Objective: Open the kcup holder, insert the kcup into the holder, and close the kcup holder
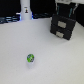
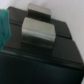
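Observation:
The kcup holder (image 1: 63, 26) is a black box with two stacked drawer fronts, at the back on the exterior view's right; both drawers look shut. The kcup (image 1: 30, 58), a tiny round pod with a green and white top, lies on the white table well in front of it and toward the exterior view's left. My gripper (image 1: 65, 10) is a pale shape just above and behind the holder's top. The wrist view is blurred: it shows the holder's black top (image 2: 50, 52) close up with the drawers' two grey handles. The fingers can be made out by their teal.
A tall white bottle-like object (image 1: 25, 11) stands at the back on the exterior view's left. The white table (image 1: 50, 62) spreads around the kcup. A teal finger (image 2: 5, 27) shows at the wrist view's edge.

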Controlling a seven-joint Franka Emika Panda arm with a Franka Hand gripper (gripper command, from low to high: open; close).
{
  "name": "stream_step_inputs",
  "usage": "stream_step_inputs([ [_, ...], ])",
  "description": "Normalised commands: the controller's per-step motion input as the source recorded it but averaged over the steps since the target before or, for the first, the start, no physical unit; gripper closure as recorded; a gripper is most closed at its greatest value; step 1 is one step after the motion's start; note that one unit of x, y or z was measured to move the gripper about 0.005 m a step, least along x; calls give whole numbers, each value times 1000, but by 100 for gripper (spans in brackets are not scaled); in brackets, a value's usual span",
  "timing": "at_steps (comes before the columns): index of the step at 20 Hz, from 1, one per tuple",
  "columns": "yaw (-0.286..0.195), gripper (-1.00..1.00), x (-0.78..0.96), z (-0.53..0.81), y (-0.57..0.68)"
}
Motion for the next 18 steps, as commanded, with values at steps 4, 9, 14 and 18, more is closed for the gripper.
stream_step_inputs([
  [4, -130, -100, -53, -349, 438],
  [9, -117, -100, -116, -390, 259],
  [14, -66, -100, -311, -374, 105],
  [18, 3, -100, -434, -395, -11],
])
